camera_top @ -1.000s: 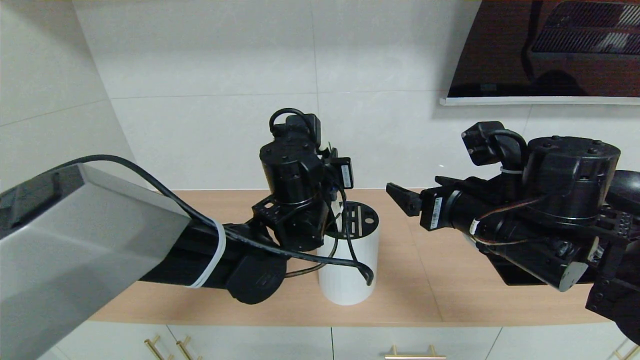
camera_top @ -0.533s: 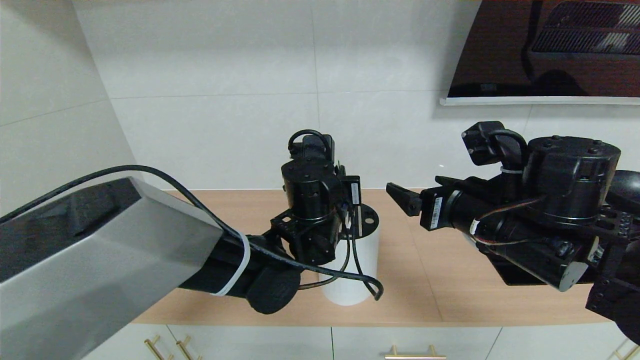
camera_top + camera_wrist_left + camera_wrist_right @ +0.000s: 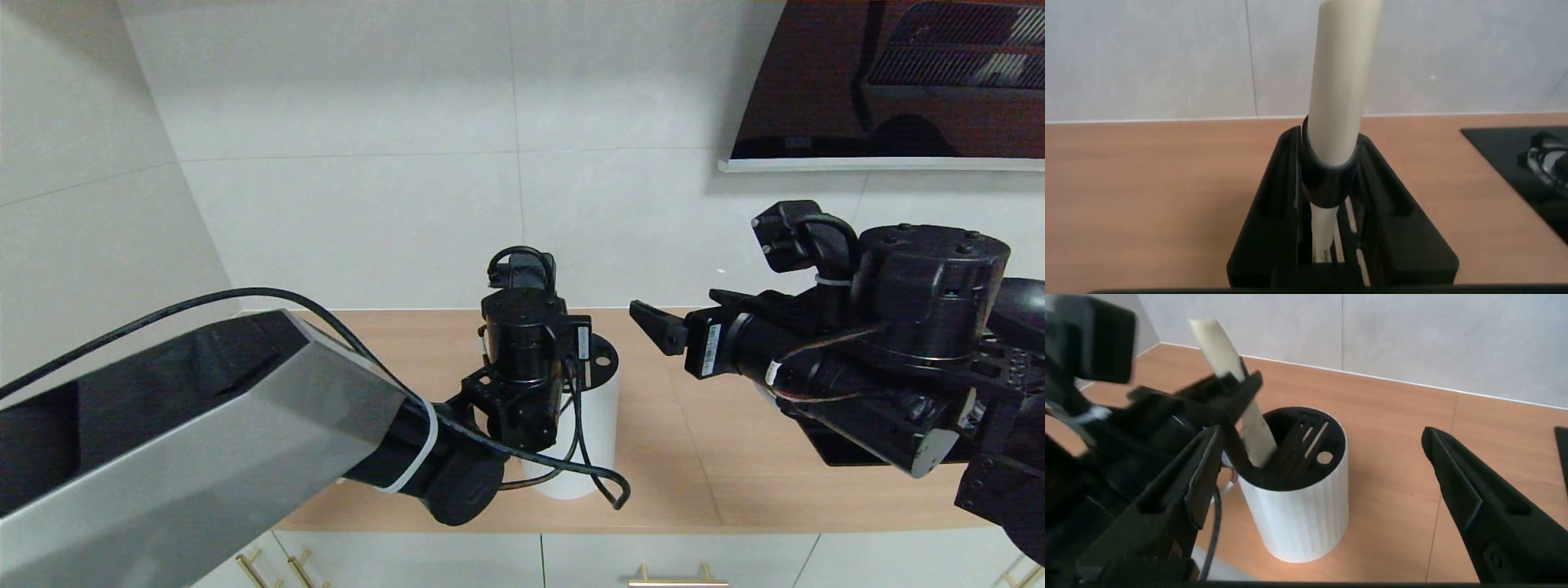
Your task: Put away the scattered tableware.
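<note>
Over the last second the left arm has moved mainly down, so its wrist now sits lower over the cutlery holder (image 3: 594, 412); the right arm and the holder have kept their places. There is one holder, a white ribbed cylinder with a black slotted top, standing near the desk's front edge. One cream-handled utensil (image 3: 1219, 349) rises from it at a tilt, its lower end dipping into the black top — how deep cannot be told. The left tool (image 3: 1328, 151) is clamped around that handle, one black finger on each side, just above the holder's rim. The right tool (image 3: 1321, 441) hangs on the holder's right at about rim height, its two fingers spread wide and touching nothing. Two tools in all, one of them loaded. One black cooktop (image 3: 1535, 163) lies on the desk farther to the right, well apart from the holder.
</note>
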